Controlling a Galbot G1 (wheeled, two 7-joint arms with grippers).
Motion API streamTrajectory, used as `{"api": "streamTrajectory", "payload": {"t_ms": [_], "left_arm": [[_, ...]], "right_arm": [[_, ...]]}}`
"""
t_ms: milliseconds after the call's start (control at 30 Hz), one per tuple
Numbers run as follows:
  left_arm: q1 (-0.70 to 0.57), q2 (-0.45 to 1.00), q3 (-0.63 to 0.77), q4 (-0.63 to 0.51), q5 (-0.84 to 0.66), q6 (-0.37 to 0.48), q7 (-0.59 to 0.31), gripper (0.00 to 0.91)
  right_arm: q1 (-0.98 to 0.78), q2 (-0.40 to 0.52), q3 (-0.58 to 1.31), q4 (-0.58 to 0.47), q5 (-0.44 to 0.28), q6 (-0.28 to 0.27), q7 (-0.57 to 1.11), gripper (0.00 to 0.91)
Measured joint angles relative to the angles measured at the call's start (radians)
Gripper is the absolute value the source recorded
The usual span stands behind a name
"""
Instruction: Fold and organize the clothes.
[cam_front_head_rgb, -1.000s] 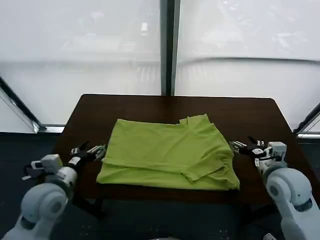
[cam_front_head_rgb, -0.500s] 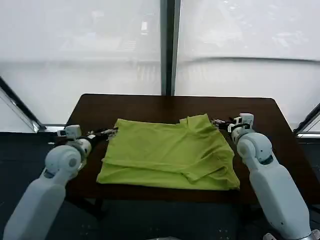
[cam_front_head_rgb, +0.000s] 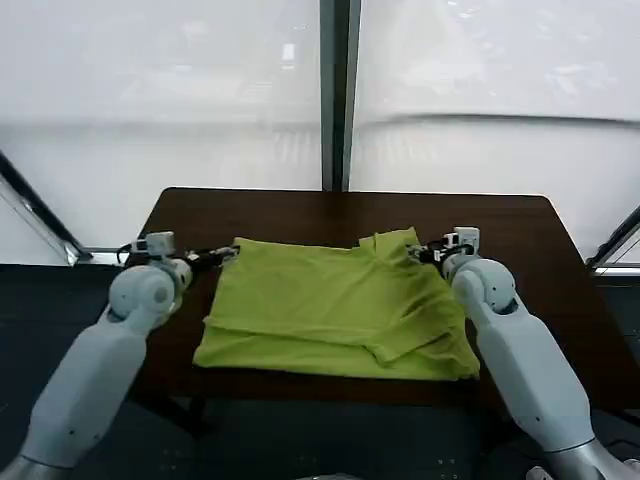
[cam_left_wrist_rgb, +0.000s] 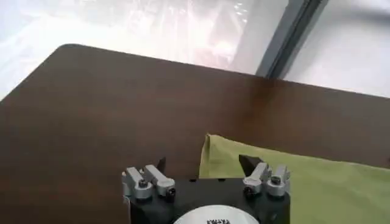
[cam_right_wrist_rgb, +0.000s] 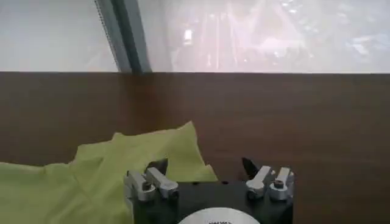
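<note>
On the dark brown wooden tabletop (cam_front_head_rgb: 300, 205) lies the partly folded lime-green thin-fabric t-shirt (cam_front_head_rgb: 340, 305). Grasping could misfire: either far corner might slip out or gather extra layers. Both arms reach forward, left gripper (cam_front_head_rgb: 222, 256) and right gripper (cam_front_head_rgb: 424, 250) at those corners, fingers spread wide and holding nothing.
</note>
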Motion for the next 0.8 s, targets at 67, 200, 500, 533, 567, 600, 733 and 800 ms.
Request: {"api": "streamTrajectory", "payload": {"t_ms": [67, 200, 500, 533, 567, 600, 733, 800], "left_arm": [[-0.014, -0.008, 0.009, 0.014, 0.001, -0.001, 0.000, 0.878], [-0.044, -0.021, 0.026, 0.040, 0.006, -0.001, 0.000, 0.878], [-0.076, -0.046, 0.053, 0.085, 0.031, -0.006, 0.006, 0.634], [-0.077, -0.048, 0.054, 0.089, 0.034, -0.007, 0.007, 0.614], [-0.078, -0.050, 0.056, 0.091, 0.037, -0.008, 0.009, 0.585], [-0.079, -0.051, 0.057, 0.093, 0.039, -0.009, 0.012, 0.536], [-0.085, -0.053, 0.065, 0.104, 0.053, -0.013, 0.026, 0.390], [-0.091, -0.056, 0.070, 0.111, 0.058, -0.015, 0.028, 0.166]], "right_arm": [[-0.003, 0.000, 0.000, 0.000, 0.000, 0.000, 0.000, 0.790], [-0.008, 0.000, 0.003, 0.003, 0.000, 0.000, -0.005, 0.751], [0.000, -0.001, 0.001, -0.002, 0.000, 0.000, -0.010, 0.663], [0.001, -0.001, 0.001, -0.004, 0.000, 0.000, -0.010, 0.644], [0.003, 0.000, 0.000, -0.006, 0.000, 0.000, -0.011, 0.605], [0.004, 0.001, -0.001, -0.008, 0.000, 0.000, -0.012, 0.575], [0.010, 0.004, -0.005, -0.019, 0.000, 0.000, -0.015, 0.488], [0.011, 0.004, -0.007, -0.020, -0.001, 0.000, -0.017, 0.380]]}}
